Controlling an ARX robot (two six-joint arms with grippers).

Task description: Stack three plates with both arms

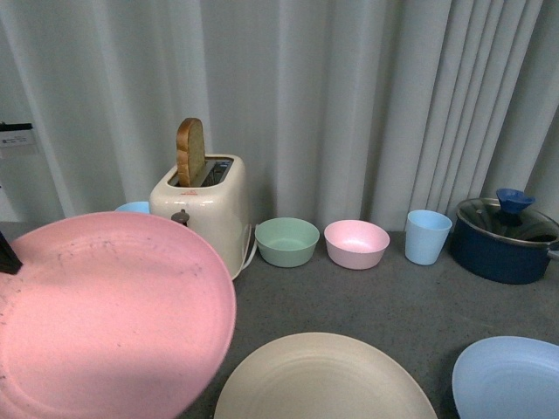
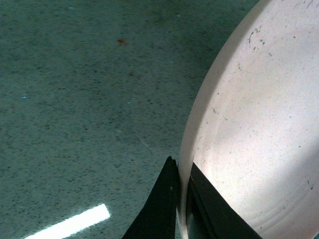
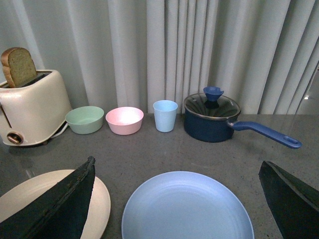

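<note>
1. A pale grey curtain (image 1: 349,87) is hanging in long folds across the whole back.
2. A grey speckled table (image 1: 367,297) is stretching out before it.
3. A bright strip (image 2: 67,223), possibly a lamp's reflection, is glinting on the table.

Left pincer (image 2: 182,167) clamped, right pincer (image 3: 176,162) spread wide

Pink plate (image 1: 105,323) aloft left; cream plate (image 1: 323,380), blue plate (image 1: 511,375) on table (image 1: 349,297).

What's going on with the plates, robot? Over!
Left gripper shut on pink plate rim, plate raised. Right gripper open over blue plate. Cream plate bare; nothing stacked yet, nothing blocking it.
</note>
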